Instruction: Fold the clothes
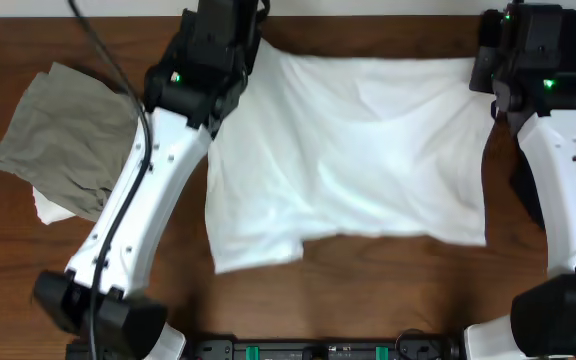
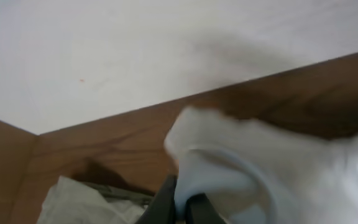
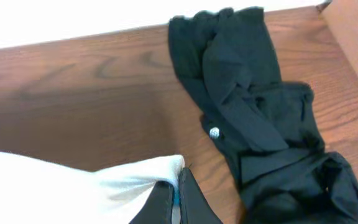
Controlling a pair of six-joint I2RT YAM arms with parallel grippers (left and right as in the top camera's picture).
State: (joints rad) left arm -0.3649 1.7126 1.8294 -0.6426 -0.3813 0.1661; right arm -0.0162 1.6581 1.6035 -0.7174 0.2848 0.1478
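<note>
The T-shirt (image 1: 358,150) is soft, matt white cloth, lightly creased; the table (image 1: 388,290) is smooth, grained brown wood. The black garment (image 3: 253,112) looks matt too, possibly a thin knit.

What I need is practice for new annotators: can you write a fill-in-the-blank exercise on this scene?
1. The left end effector and the right end effector are each shut on the ____ T-shirt.
2. The olive garment lies to the robot's ____ of the T-shirt.
3. Near the right end effector, a crumpled garment, ____ in colour, lies on the table.
Missing words: white; left; black.
</note>
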